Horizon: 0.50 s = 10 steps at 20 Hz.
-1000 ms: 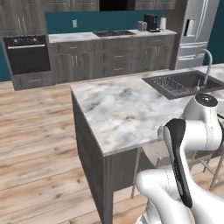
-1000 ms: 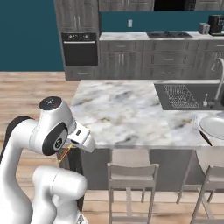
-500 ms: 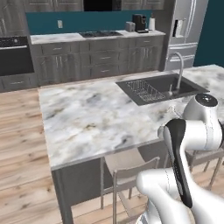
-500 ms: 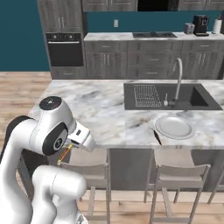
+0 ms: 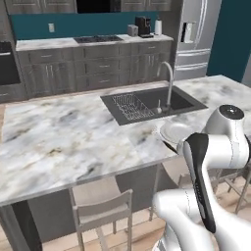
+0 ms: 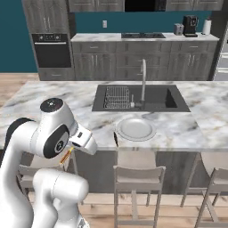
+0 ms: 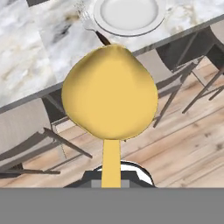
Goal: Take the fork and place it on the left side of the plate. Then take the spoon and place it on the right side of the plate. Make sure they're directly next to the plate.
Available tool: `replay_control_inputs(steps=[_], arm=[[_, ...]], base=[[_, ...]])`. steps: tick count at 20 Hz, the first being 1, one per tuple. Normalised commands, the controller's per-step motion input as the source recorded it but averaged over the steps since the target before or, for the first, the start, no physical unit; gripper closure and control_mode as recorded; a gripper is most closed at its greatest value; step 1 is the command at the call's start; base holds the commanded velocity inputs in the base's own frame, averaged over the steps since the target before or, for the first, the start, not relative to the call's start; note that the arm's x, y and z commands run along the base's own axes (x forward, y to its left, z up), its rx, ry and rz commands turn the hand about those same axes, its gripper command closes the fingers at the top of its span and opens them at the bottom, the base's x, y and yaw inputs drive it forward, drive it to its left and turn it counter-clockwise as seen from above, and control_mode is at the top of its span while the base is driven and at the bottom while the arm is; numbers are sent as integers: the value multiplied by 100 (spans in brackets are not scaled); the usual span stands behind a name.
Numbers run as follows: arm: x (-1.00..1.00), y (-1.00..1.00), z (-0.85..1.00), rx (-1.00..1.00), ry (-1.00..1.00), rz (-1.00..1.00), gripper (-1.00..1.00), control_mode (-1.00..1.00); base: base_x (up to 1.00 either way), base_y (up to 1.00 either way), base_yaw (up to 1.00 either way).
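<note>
Spoon (image 7: 109, 94) is held in the gripper (image 7: 111, 175), its golden bowl seen large and close in the hand view and its thin handle run down between the fingers, which are closed on it. An orange-gold tip of it is also seen beneath the hand in the right base view. Plate (image 6: 135, 128) is set on the marble island counter (image 6: 44, 95), near its front edge and just in front of the sink (image 6: 151, 97). Fork (image 7: 93, 27) is laid directly against the plate's left side, tines away from the edge.
</note>
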Motion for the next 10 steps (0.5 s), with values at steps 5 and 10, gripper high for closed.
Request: replay_control_inputs(steps=[5,10], arm=[[0,0,0,0,0,0,100,100],[0,0,0,0,0,0,100,100]], base=[[0,-68,0],[0,-57,2]])
